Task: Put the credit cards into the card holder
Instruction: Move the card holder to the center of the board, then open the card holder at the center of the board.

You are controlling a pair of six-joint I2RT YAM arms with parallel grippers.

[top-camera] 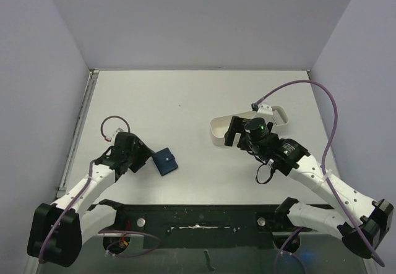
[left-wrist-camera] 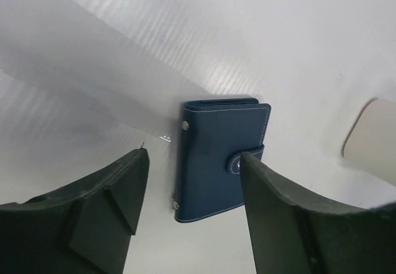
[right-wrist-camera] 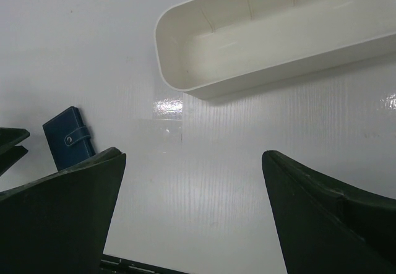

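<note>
Working down from the table [top-camera: 185,94], you have the long white tray [right-wrist-camera: 247,79] on the right side, bare inside wherever the right wrist view reaches. The card holder [left-wrist-camera: 213,162] lies flat on the left side, folded shut and well apart from the tray. The credit cards are likely the pale stack in the right end of the tray.

Your left gripper [left-wrist-camera: 195,156] sits low over the table with its fingers spread and unloaded. The card holder is just ahead, roughly between their tips; I cannot tell whether one finger brushes its tab edge. Your right gripper [right-wrist-camera: 193,155] hangs near the tray, fingers wide apart, holding nothing.

Expect the card holder to be light, thin and a little floppy, with a smooth skin that may slide on the glossy table. Pinching across its two long edges looks safest. The snap tab [left-wrist-camera: 241,161] is the smallest part: it likely needs undoing before any slot is reachable, and it is a poor place to pull hard.
</note>
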